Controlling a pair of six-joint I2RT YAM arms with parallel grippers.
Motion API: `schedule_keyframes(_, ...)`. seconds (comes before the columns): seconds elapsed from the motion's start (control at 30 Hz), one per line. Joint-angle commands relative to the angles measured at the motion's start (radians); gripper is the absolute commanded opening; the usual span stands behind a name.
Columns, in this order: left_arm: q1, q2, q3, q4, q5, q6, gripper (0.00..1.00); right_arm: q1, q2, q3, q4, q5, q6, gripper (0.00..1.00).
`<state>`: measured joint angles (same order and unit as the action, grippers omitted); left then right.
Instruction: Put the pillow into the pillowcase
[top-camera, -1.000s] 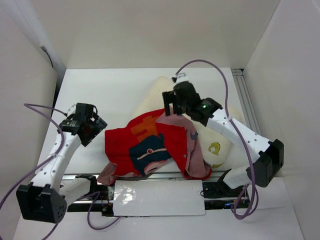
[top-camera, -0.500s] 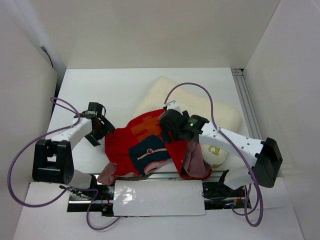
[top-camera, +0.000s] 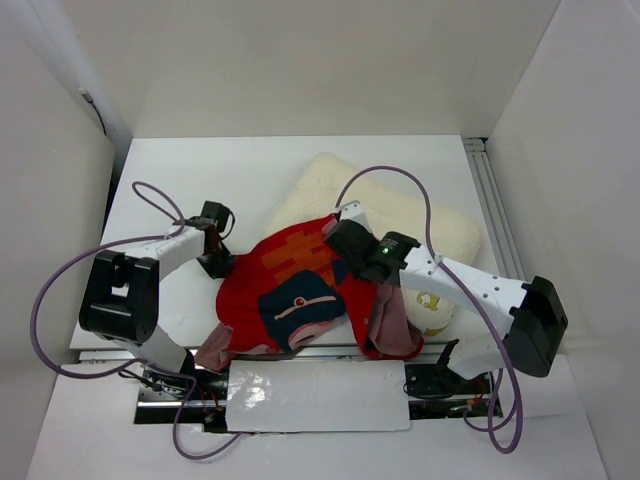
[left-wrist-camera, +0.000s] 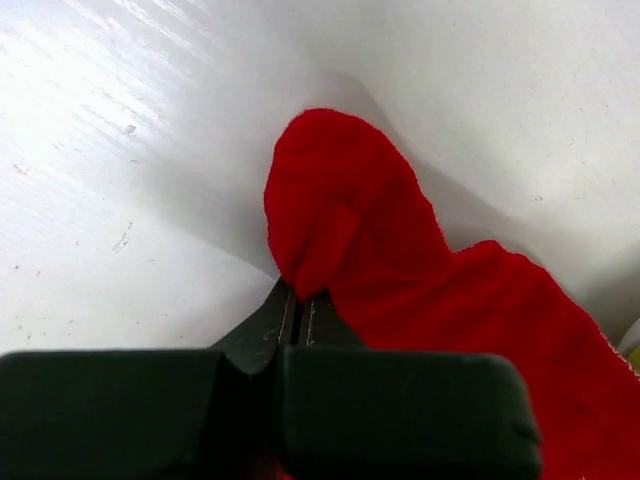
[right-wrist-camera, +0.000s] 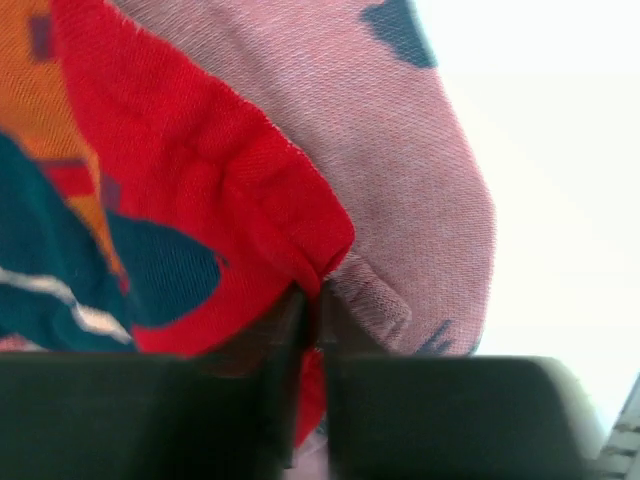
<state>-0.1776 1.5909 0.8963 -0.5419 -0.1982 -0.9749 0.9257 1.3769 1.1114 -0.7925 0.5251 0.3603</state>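
**Both end effectors pinched on the pillowcase; pillow lay beneath it**

- Left end effector (left-wrist-camera: 298, 296): jaws were closed flat together, with a fold of red fabric nipped at the tips. This was the left edge of the pillowcase (top-camera: 290, 290). The fold stood up as a rounded hump just past the tips, and the white surface (top-camera: 200, 170) showed around it.
- Right end effector (right-wrist-camera: 312, 298): jaws were nearly together, gripping the case at a hem where the red printed face met the pinkish reverse. In the top view this was at the far right corner of the red panel, over the pillow.
- Pillowcase: it lay crumpled mid-surface, near the front edge, print side up. Orange and dark blue patches were visible. A pink reverse flap (top-camera: 395, 322) was folded out on the right, and another pink bit (top-camera: 215, 352) trailed at the front left corner.
- Pillow (top-camera: 420, 212): cream, lying diagonally under the case. It stuck out on the far side and to the right. A yellow emblem (top-camera: 430, 297) showed near its right front corner, just beside the pink flap. I couldn't tell whether any part of the pillow sat inside the case.
- In the way: the right arm (top-camera: 470, 285) lay across the pillow's exposed right part. Purple cables (top-camera: 395, 178) looped above both arms. A metal rail (top-camera: 492, 210) ran along the right edge, close to the pillow.
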Motion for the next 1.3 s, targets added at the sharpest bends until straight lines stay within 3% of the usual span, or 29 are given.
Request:
schedule_keyframes(0.0, 0.009, -0.058, 0.035, -0.024, -0.043, 0.002, 0.00, -0.022, -0.036, 0.025, 0.055, 0.123, 0.019, 0.00)
schedule_keyframes(0.17, 0.046, -0.232, 0.229, -0.062, -0.084, 0.054, 0.00, -0.042, -0.110, 0.210, 0.117, 0.228, -0.020, 0.00)
schedule_keyframes(0.27, 0.093, -0.321, 0.381, -0.087, -0.121, 0.085, 0.00, -0.114, -0.147, 0.326, 0.247, 0.185, -0.128, 0.00)
schedule_keyframes(0.37, 0.189, -0.333, 0.649, -0.156, -0.161, 0.137, 0.00, -0.221, -0.170, 0.457, 0.396, 0.054, -0.245, 0.00)
schedule_keyframes(0.5, 0.358, -0.217, 1.083, -0.213, -0.179, 0.269, 0.00, -0.347, -0.014, 0.714, 0.453, -0.101, -0.445, 0.00)
schedule_keyframes(0.57, 0.412, -0.082, 1.324, -0.190, -0.182, 0.314, 0.00, -0.401, 0.068, 0.842, 0.527, -0.136, -0.513, 0.00)
schedule_keyframes(0.6, 0.481, -0.028, 1.405, -0.159, -0.096, 0.356, 0.00, -0.422, 0.182, 0.908, 0.553, -0.123, -0.559, 0.00)
schedule_keyframes(0.63, 0.515, 0.078, 1.572, -0.159, -0.057, 0.348, 0.00, -0.470, 0.254, 1.003, 0.564, -0.113, -0.570, 0.00)
schedule_keyframes(0.67, 0.548, 0.128, 1.649, -0.147, -0.011, 0.338, 0.00, -0.494, 0.328, 1.230, 0.579, -0.112, -0.570, 0.00)
schedule_keyframes(0.73, 0.659, 0.175, 1.708, -0.057, 0.177, 0.258, 0.00, -0.528, 0.562, 1.498, 0.602, -0.085, -0.581, 0.00)
schedule_keyframes(0.8, 0.787, 0.124, 1.597, 0.081, 0.305, 0.152, 0.00, -0.550, 0.637, 1.639, 0.786, -0.054, -0.612, 0.00)
schedule_keyframes(0.83, 0.834, 0.104, 1.501, 0.244, 0.460, 0.040, 0.00, -0.550, 0.617, 1.592, 0.862, -0.054, -0.635, 0.00)
schedule_keyframes(0.87, 0.874, 0.104, 1.500, 0.278, 0.529, -0.003, 0.00, -0.573, 0.587, 1.452, 0.974, -0.092, -0.626, 0.00)
schedule_keyframes(0.93, 0.940, 0.132, 1.546, 0.303, 0.658, -0.012, 0.00, -0.605, 0.491, 1.325, 0.972, -0.184, -0.537, 0.00)
schedule_keyframes(1.0, 0.949, 0.123, 1.526, 0.277, 0.658, 0.024, 0.00, -0.648, 0.430, 1.111, 0.926, -0.295, -0.483, 0.00)
schedule_keyframes(1.13, 0.949, -0.114, 1.119, 0.369, 0.651, 0.154, 0.00, -0.657, 0.176, 0.605, 1.007, -0.405, -0.451, 0.00)
schedule_keyframes(1.17, 0.949, -0.212, 0.858, 0.341, 0.584, 0.191, 0.00, -0.647, 0.078, 0.330, 1.074, -0.439, -0.419, 0.00)
schedule_keyframes(1.2, 0.949, -0.213, 0.856, 0.353, 0.560, 0.191, 0.00, -0.646, 0.029, 0.327, 1.075, -0.439, -0.399, 0.00)
schedule_keyframes(1.23, 0.958, -0.318, 0.654, 0.365, 0.536, 0.200, 0.00, -0.628, -0.016, 0.250, 1.102, -0.456, -0.376, 0.00)
schedule_keyframes(1.27, 0.958, -0.374, 0.553, 0.394, 0.511, 0.200, 0.00, -0.619, -0.062, 0.111, 1.102, -0.474, -0.354, 0.00)
